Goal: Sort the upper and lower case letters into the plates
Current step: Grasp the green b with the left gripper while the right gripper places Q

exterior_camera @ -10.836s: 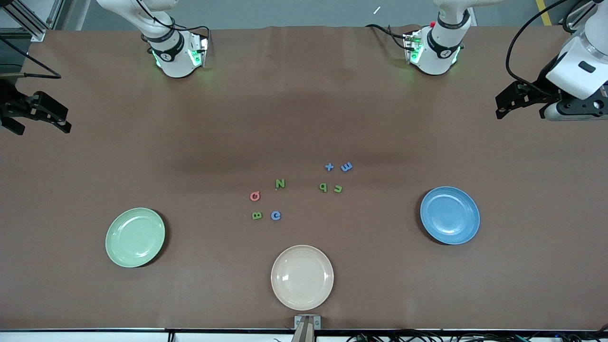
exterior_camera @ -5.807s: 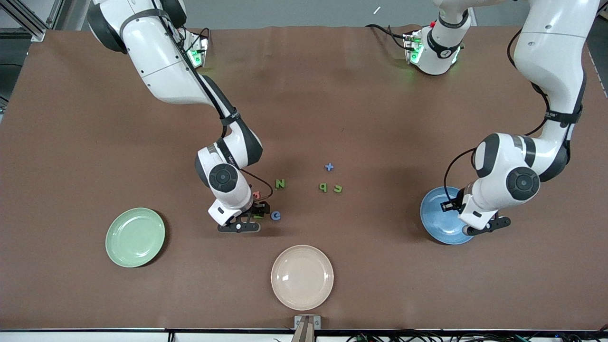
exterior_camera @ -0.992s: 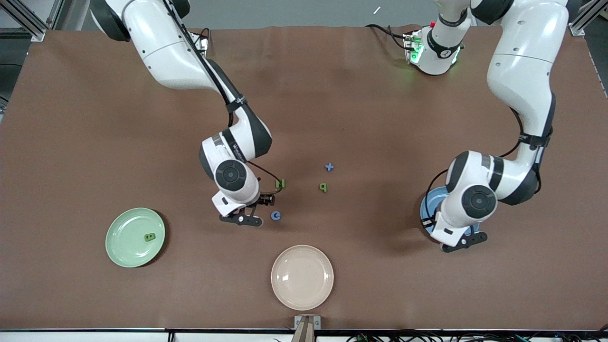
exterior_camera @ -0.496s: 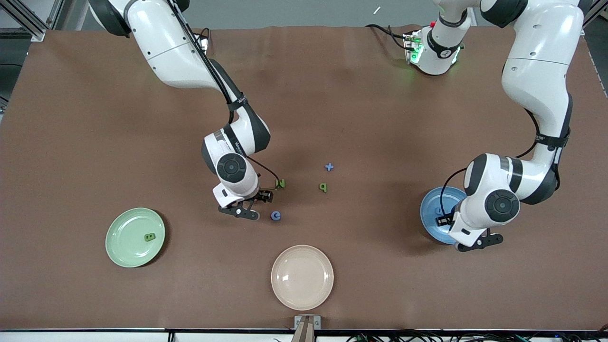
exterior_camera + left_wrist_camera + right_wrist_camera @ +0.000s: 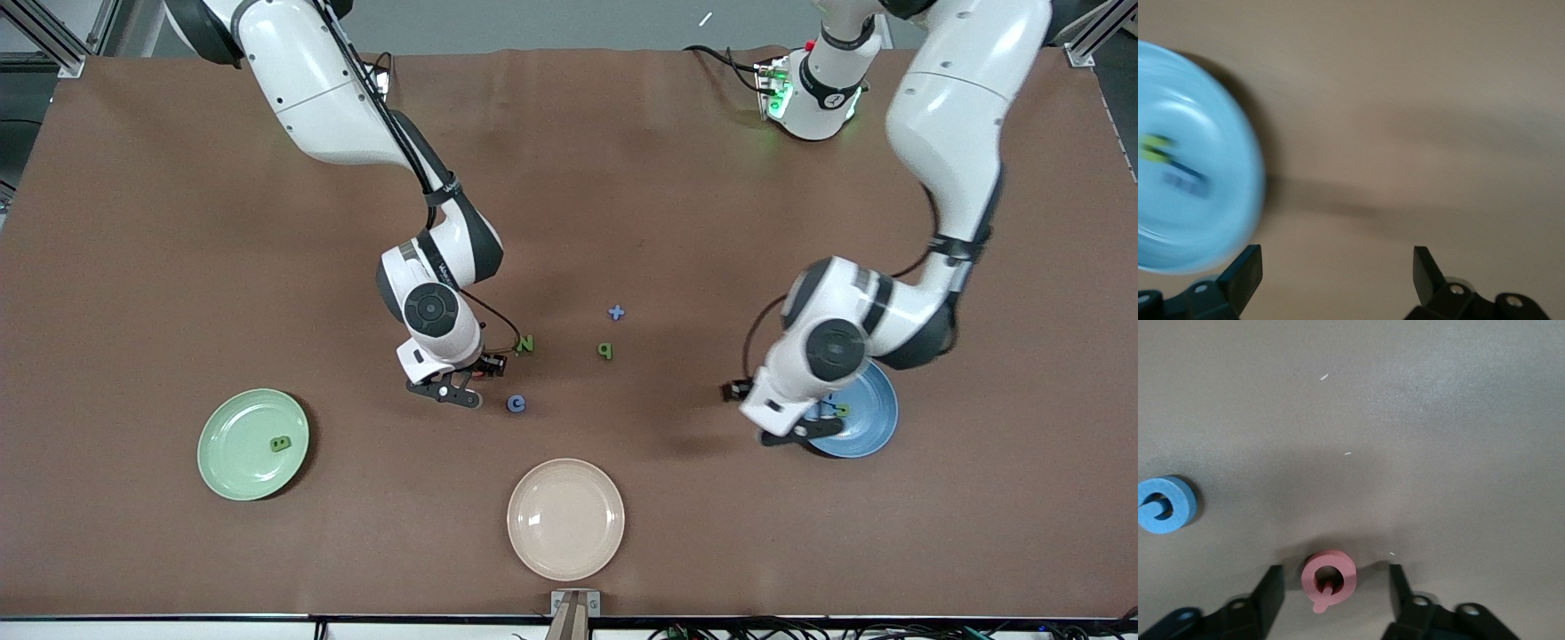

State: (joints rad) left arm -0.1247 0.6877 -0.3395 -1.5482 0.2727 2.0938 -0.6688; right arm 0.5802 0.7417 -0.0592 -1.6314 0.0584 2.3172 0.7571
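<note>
The green plate (image 5: 253,444), toward the right arm's end of the table, holds a green B (image 5: 281,443). The right gripper (image 5: 1331,597) is low over a pink Q (image 5: 1329,577), its fingers spread either side with the letter squarely between them, untouched, tail pointing toward the wrist; a straight close should take it. A blue G (image 5: 1163,505) lies just beside. The left gripper (image 5: 1337,270) is spread wide and empty over bare table beside the blue plate (image 5: 867,411), where two small letters lie.
</note>
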